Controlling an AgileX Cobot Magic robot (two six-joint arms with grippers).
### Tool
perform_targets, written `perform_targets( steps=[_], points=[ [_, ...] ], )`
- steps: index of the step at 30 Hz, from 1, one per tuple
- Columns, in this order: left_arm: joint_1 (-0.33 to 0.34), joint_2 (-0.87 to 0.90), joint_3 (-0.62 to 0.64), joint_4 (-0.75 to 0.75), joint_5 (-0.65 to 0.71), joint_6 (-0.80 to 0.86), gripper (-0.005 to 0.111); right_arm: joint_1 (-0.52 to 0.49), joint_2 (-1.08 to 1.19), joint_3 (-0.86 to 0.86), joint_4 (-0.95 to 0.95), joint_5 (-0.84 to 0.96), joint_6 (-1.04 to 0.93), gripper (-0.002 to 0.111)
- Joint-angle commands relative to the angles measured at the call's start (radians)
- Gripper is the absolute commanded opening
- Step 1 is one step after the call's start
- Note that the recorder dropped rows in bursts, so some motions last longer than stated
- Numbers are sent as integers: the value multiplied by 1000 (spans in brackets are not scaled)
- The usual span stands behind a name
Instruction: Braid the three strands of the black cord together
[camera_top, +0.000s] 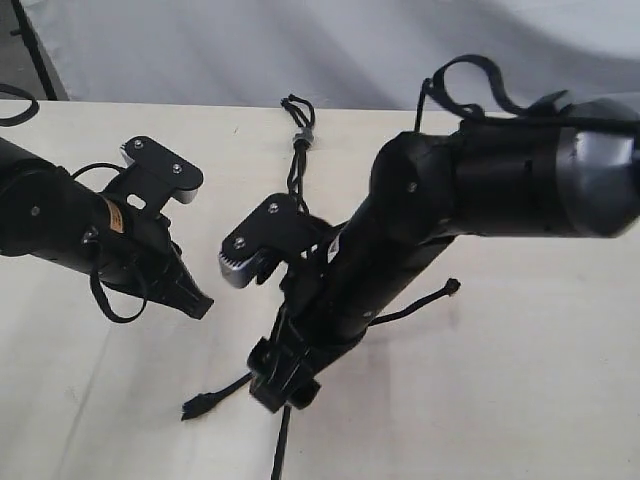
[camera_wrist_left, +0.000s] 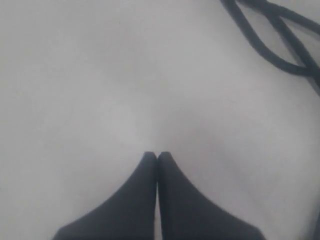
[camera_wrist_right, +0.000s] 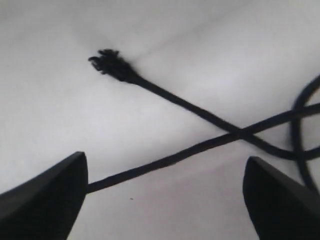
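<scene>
You are working over a pale table (camera_top: 520, 380). Your left gripper (camera_wrist_left: 157, 156) is holding its jaws pressed together with nothing between them. In the exterior view it is sitting left of the black cord (camera_top: 298, 160), apart from it. Your right gripper (camera_wrist_right: 165, 161) is standing wide, its fingers (camera_wrist_right: 45, 200) spread to either side of the cord and gripping nothing.

The black cord is lying on the table down the middle of the exterior view, its knot and short loop (camera_top: 298, 105) near the table's far edge. The right arm (camera_top: 440, 190) is covering the cord's middle, so you cannot tell how the strands are lying there.

Three strands are coming out from beneath it:
- The first strand (camera_top: 225, 393) is running left to a knotted tip.
- The second strand (camera_top: 420, 304) is running right to a small tip.
- The third strand (camera_top: 281, 450) is running off the near edge of the view.

In the right wrist view, two strands are crossing on the table between the open fingers, and one is ending in a frayed knot. In the left wrist view, dark loops (camera_wrist_left: 248, 31) are lying well apart from the closed fingertips. They are too blurred to tell cord from cable.
</scene>
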Motion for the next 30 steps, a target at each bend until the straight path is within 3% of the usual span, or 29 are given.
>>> perform_targets(
  steps=[1,7,9,12,15,22,30],
  points=[
    [1,-9,6,-11,-3,-40,1,85,50,-5,-82,2,156,79],
    [1,-9,6,3,4,-40,1,141,153,-5,-258,-17,382,79],
    [1,-9,6,3,4,-40,1,142,170,-5,-261,-17,384,72],
    [1,-9,6,3,4,-40,1,142,180,-5,-272,-24,384,42],
    [1,-9,6,4,6,-40,1,142,177,-7,-287,-15,376,-1],
    [1,-9,6,8,6,-38,1,142,144,-117,-554,120,354,0],
    [1,-9,6,10,6,-38,1,140,153,-156,-1009,77,291,0]
  ],
)
